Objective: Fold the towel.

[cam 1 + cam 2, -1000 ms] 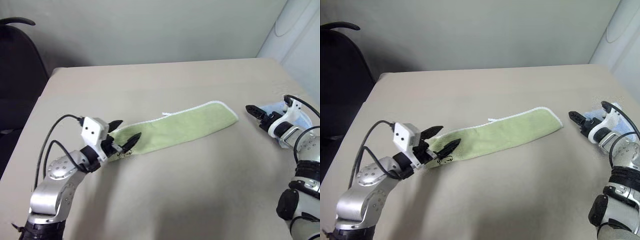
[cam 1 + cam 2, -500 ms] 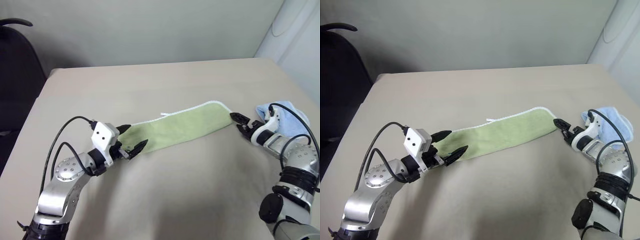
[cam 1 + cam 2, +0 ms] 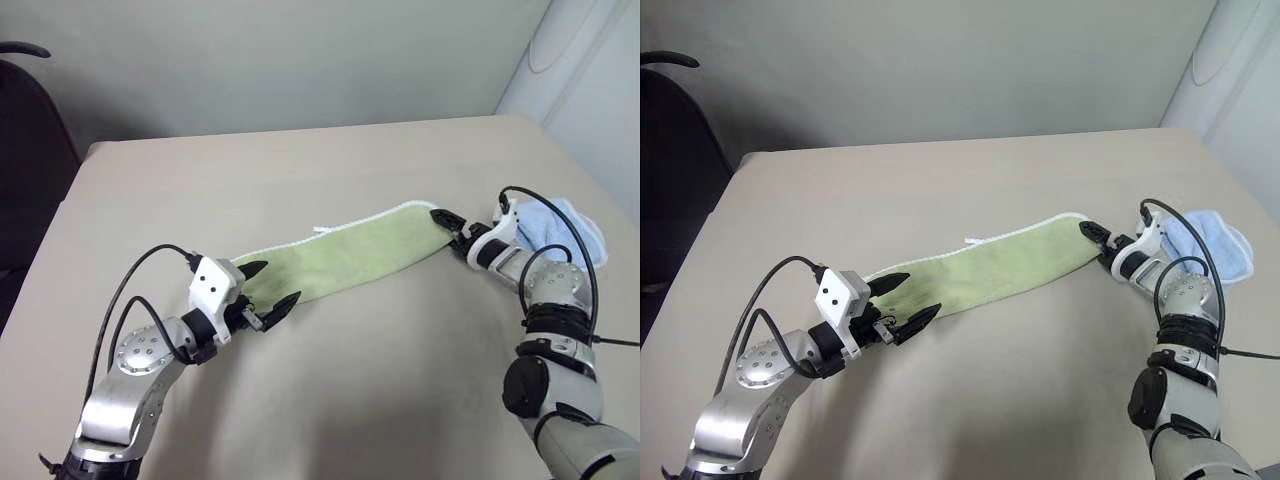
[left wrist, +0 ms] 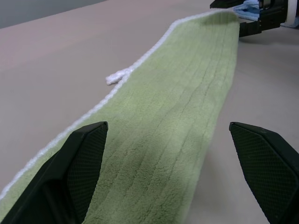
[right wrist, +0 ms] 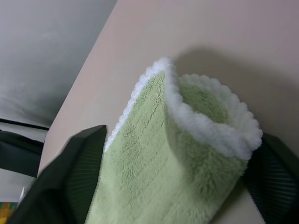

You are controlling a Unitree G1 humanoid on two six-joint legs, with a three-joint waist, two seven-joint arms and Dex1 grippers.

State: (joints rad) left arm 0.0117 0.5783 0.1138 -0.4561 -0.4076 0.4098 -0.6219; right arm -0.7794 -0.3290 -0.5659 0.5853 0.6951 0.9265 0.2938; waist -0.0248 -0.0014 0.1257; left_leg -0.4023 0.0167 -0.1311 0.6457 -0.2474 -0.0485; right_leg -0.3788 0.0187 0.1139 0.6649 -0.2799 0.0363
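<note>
The towel (image 3: 345,250) is a long light green strip with white edging, lying slantwise across the table. My left gripper (image 3: 270,287) is open at the towel's near left end, one finger on each side just above the cloth. In the left wrist view the towel (image 4: 187,102) runs away between the two wide-apart fingers (image 4: 79,163). My right gripper (image 3: 452,232) is at the far right end, open, its fingers straddling the end. In the right wrist view that rounded, slightly raised end (image 5: 187,140) sits between the fingers (image 5: 77,182).
A small light blue cloth (image 3: 560,225) lies bunched just right of my right wrist, near the table's right edge. A black chair (image 3: 25,150) stands beyond the table's left edge. A loose white loop (image 4: 119,74) sticks out from the towel's far edging.
My right gripper has swung left from beside the blue cloth to the towel's right end, which now sits between its fingers. The left gripper stays open at the left end. The camera has shifted.
</note>
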